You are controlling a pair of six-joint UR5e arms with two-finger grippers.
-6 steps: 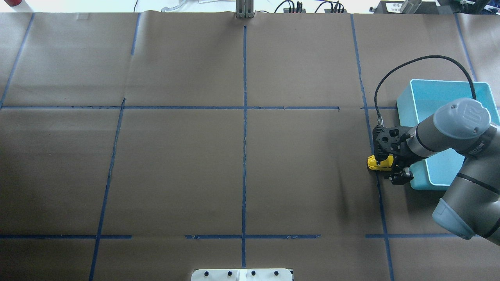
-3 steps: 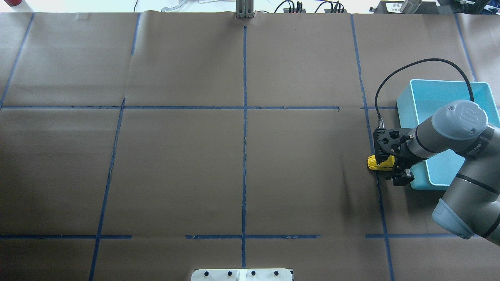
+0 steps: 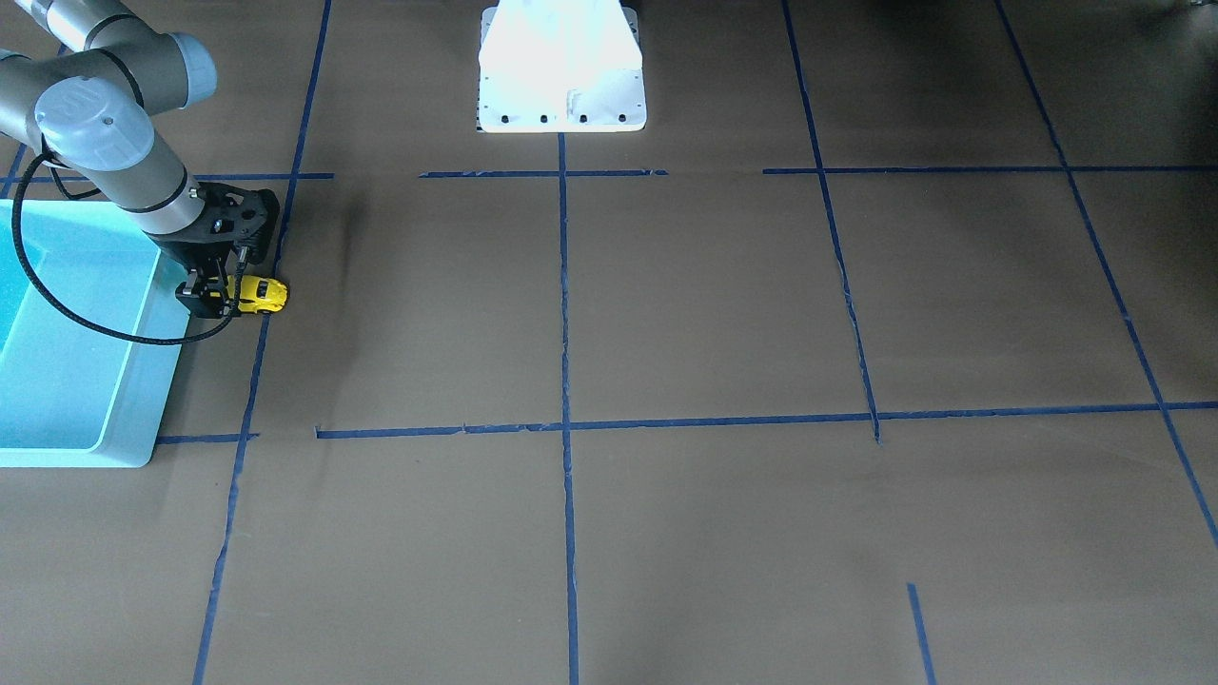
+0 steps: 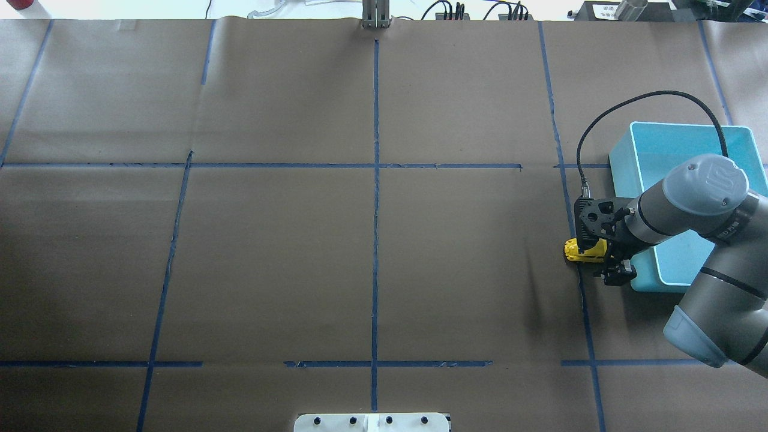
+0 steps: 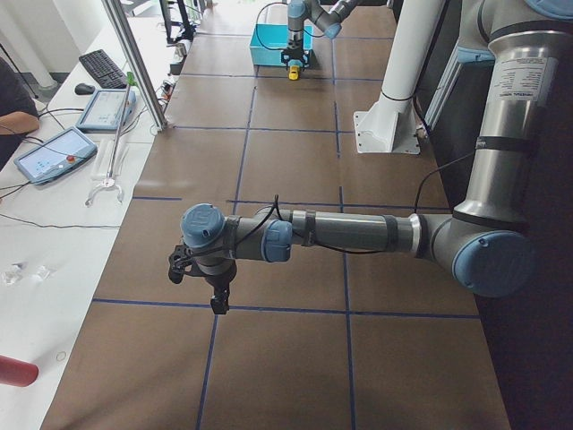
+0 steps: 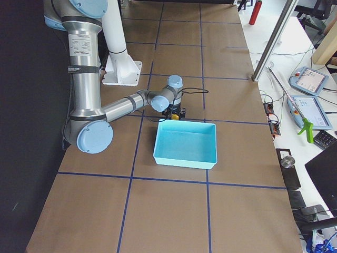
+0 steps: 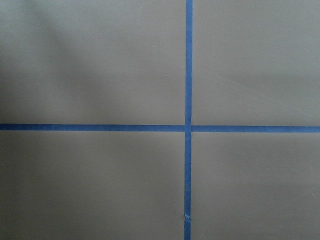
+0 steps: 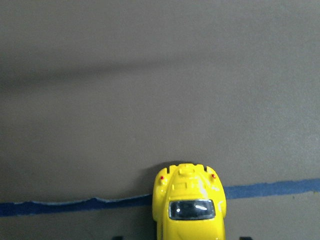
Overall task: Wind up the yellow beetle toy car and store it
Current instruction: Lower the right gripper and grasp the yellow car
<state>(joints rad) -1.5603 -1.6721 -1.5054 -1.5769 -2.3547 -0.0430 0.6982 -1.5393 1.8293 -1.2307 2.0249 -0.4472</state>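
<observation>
The yellow beetle toy car [image 4: 577,251] stands on the brown table on a blue tape line, just left of the light blue bin [image 4: 624,157]. It also shows in the front view [image 3: 262,295] and the right wrist view [image 8: 190,205]. My right gripper [image 4: 602,259] is low over the car's front half. The jaws stand one on each side of the car with a gap to it, so the gripper is open. My left gripper [image 5: 215,300] hangs over the table far from the car. It shows only in the exterior left view, so I cannot tell whether it is open or shut.
The bin [image 3: 143,381] is empty and sits right behind my right wrist. A black cable [image 4: 648,95] loops above the wrist. The white robot base plate [image 3: 561,95] is at the table's near edge. Blue tape lines cross the brown paper.
My right wrist has shifted slightly and settled a little lower over the car. The car has not moved.
</observation>
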